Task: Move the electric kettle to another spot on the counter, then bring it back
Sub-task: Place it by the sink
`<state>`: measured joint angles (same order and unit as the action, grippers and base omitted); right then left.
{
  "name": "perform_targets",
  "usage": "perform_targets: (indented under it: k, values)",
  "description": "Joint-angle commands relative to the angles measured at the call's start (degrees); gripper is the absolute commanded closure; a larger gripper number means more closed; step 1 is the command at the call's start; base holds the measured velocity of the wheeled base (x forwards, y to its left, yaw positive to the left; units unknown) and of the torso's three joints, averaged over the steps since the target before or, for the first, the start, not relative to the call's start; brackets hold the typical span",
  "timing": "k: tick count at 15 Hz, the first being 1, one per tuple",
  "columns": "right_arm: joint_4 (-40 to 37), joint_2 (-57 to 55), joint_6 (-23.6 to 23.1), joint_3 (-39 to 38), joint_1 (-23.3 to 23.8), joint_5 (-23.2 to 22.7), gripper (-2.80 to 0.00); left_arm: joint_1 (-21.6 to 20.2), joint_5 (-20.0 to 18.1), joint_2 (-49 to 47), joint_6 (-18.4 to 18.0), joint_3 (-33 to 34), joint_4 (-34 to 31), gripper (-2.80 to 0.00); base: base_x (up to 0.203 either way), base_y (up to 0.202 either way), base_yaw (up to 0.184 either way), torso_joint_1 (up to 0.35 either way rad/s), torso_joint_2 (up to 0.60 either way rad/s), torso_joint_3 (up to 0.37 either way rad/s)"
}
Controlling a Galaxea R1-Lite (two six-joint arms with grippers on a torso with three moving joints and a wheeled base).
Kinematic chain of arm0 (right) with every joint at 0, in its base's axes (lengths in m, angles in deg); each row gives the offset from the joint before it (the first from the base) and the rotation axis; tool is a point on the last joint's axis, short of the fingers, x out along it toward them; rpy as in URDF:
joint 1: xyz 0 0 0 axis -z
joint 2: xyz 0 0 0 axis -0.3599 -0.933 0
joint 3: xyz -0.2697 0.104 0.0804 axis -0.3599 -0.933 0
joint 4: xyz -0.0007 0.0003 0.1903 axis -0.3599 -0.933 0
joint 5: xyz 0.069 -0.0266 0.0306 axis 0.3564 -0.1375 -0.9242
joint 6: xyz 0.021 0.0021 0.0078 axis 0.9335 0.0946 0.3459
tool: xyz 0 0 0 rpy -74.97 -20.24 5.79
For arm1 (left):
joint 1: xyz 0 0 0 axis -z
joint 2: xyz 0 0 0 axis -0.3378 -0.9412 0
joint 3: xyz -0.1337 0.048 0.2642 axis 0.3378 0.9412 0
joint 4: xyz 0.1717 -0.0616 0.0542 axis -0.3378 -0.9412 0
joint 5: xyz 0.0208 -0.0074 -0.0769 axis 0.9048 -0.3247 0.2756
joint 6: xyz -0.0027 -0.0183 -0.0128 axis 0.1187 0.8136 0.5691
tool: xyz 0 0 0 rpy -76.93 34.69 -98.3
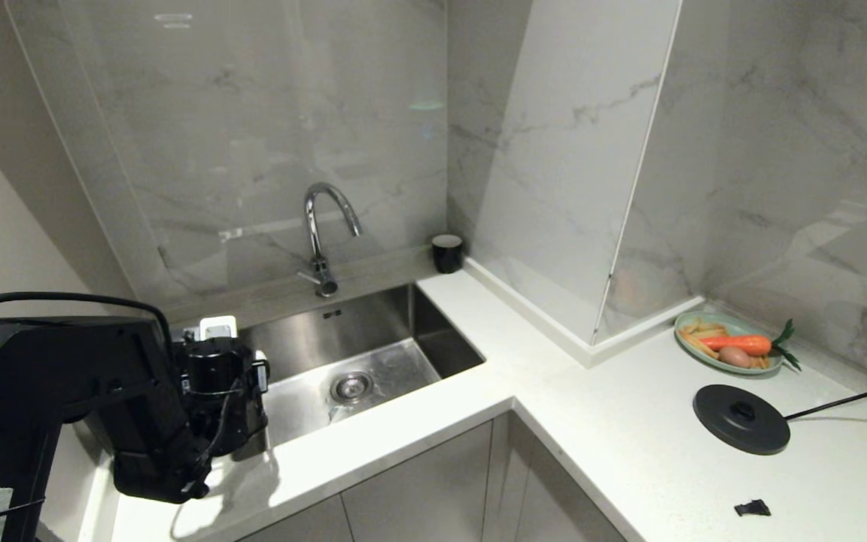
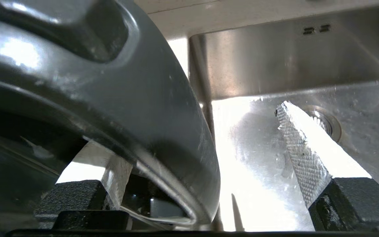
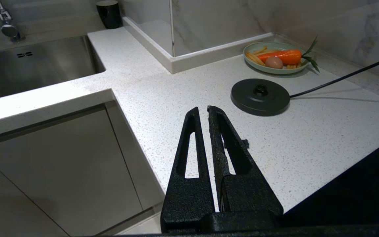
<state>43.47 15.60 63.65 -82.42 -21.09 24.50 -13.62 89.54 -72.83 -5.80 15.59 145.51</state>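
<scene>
Plainly the step in hand is the release at the away spot, so the advice runs from the big things down. The counter (image 1: 629, 436) carries everything. Its left end, beside the left rim of the sink (image 1: 433, 331), is where the electric kettle (image 2: 127, 98) seems to stand, far from the base disc (image 1: 740, 418) near the right edge of the other run. In the head view the left arm (image 1: 42, 376) covers nearly all of the kettle, so I cannot tell how squarely it sits or how near the sink's rim it is.

To do this well, judge first that the kettle bears its own weight on flat stone. Then draw the claw straight back along the line of its fingers, not sideways, because a glossy curved part of the kettle fills the space between them. I take this for the handle. It lies close against one finger and well off the other, so a sideways drift could tip the kettle toward the sink. A clean exit also leaves an easy re-grip for the trip back.

The left arm reaches low over that left end, elbow raised and gripper nearly level. The left gripper (image 2: 196, 135) stands wide open around that curved part and clamps nothing. The right gripper (image 3: 202, 112) is parked nearly level, short of the inner corner of the counter, fingers nearly together and empty.
</scene>
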Motion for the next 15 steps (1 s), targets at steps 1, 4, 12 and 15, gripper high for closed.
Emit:
perform_targets:
  k: [1, 4, 12, 15]
  values:
    - [-0.03, -0.05, -0.03, 0.00, 0.00, -0.02, 0.00, -0.08, 3.15, -0.67, 1.50, -0.74, 0.35, -2.80, 0.000, 0.000, 0.000, 0.000, 0.00, 0.000]
    - [-0.03, -0.05, 0.06, 0.00, 0.00, 0.07, 0.00, -2.39, 5.65, -2.23, 2.35, -4.75, 0.20, -2.80, 0.000, 0.000, 0.000, 0.000, 0.00, 0.000]
    - [-0.03, -0.05, 0.06, 0.00, 0.00, -0.02, 0.00, -4.90, 8.04, -4.64, 2.38, -4.57, 0.15, -2.80, 0.000, 0.000, 0.000, 0.000, 0.00, 0.000]
    - [-0.03, -0.05, 0.06, 0.00, 0.00, 0.07, 0.00, -7.59, 7.94, -7.68, 2.02, -6.33, 0.16, -2.80, 0.000, 0.000, 0.000, 0.000, 0.00, 0.000]
